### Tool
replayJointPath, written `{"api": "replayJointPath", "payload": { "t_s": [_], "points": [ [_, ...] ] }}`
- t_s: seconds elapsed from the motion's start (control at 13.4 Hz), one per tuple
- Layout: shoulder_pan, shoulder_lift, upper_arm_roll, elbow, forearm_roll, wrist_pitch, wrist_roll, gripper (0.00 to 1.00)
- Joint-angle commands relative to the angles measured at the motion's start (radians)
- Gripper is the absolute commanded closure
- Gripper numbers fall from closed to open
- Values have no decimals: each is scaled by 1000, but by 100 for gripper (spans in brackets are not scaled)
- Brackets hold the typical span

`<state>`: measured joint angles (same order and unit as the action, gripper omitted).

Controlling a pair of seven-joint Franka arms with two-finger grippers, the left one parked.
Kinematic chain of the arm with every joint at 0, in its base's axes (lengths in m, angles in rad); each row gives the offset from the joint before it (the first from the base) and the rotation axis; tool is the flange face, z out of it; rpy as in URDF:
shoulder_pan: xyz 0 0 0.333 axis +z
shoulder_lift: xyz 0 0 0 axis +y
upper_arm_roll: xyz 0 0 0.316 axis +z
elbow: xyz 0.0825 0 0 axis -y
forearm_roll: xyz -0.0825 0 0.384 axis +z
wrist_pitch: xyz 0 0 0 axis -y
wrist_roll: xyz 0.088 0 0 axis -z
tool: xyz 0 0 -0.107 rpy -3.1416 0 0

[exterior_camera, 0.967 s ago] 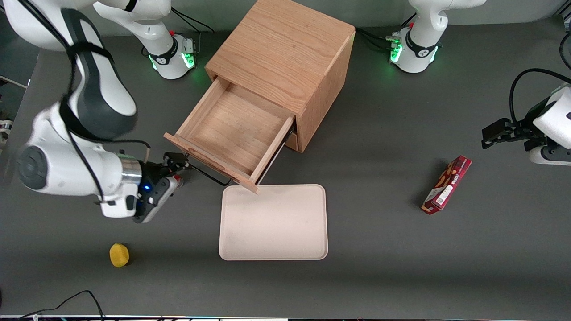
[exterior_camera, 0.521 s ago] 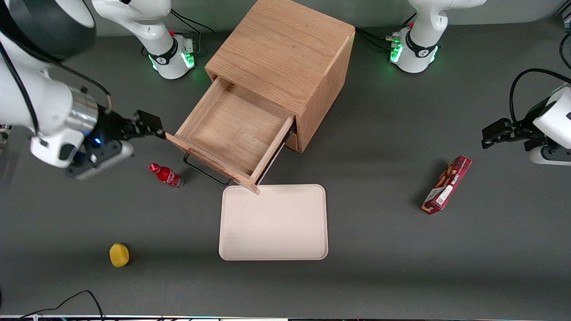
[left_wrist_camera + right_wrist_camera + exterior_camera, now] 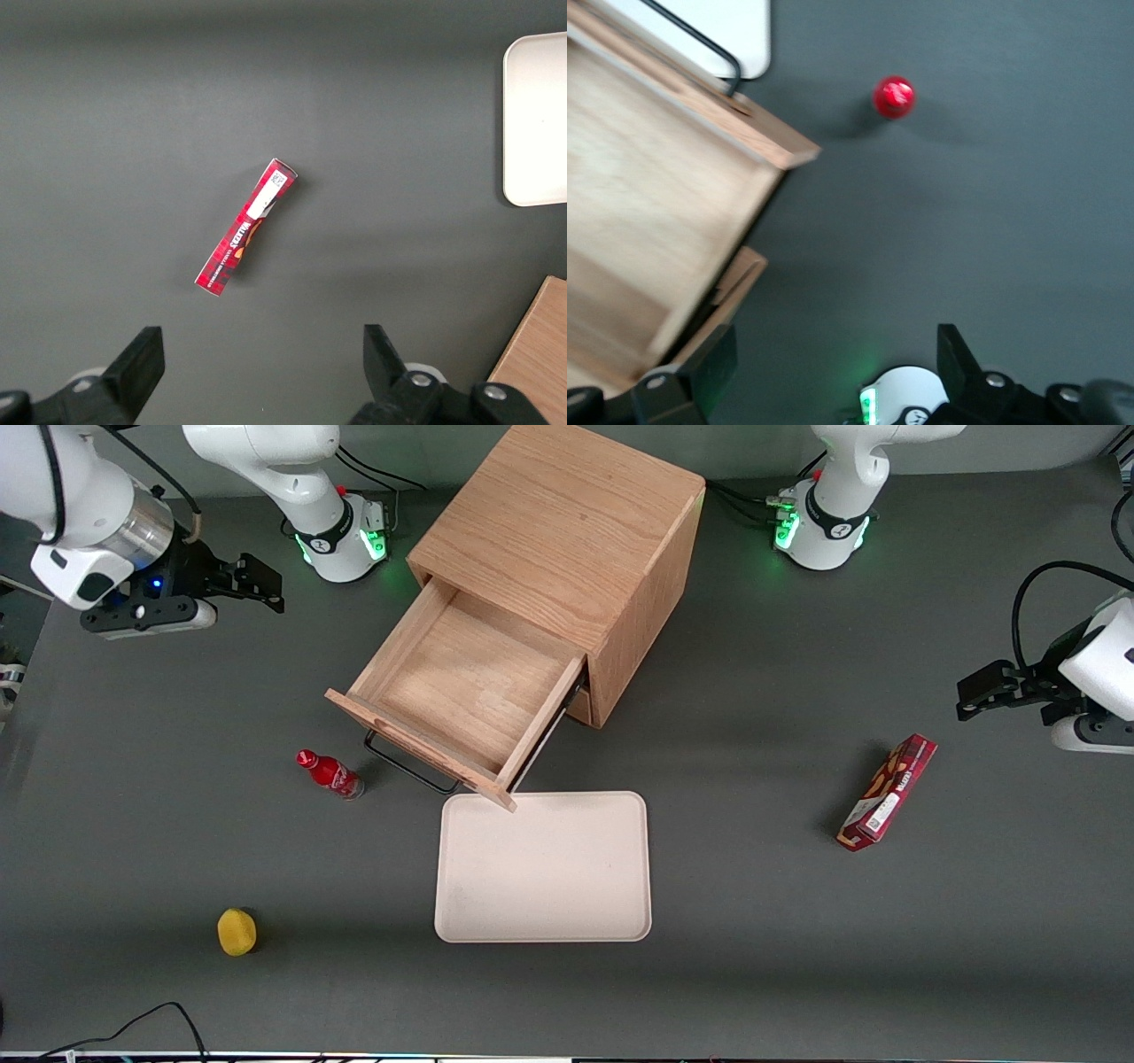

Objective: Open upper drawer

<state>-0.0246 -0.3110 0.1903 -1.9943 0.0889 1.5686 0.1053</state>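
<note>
The upper drawer of the light oak cabinet stands pulled far out, its inside bare, with its long black wire handle on the front. It also shows in the right wrist view, with the handle. The lower drawer is hidden under it. My gripper is open and empty, raised well off the drawer, toward the working arm's end of the table near that arm's base; in the right wrist view its fingers stand wide apart.
A small red bottle stands beside the drawer front, also in the right wrist view. A cream tray lies nearer the camera than the drawer. A yellow fruit lies near the front edge. A red box lies toward the parked arm's end.
My gripper has left the drawer handle and swung up and away toward the arm's base. The red bottle it hid is now uncovered. The drawer stays pulled out.
</note>
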Motion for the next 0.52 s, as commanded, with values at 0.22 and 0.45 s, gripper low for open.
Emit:
{"api": "replayJointPath", "payload": {
  "t_s": [0.22,0.45],
  "points": [
    [14,171,-109,217,-95,-10,36,0],
    [14,204,-121,264,-95,-16,34,0]
  ]
}}
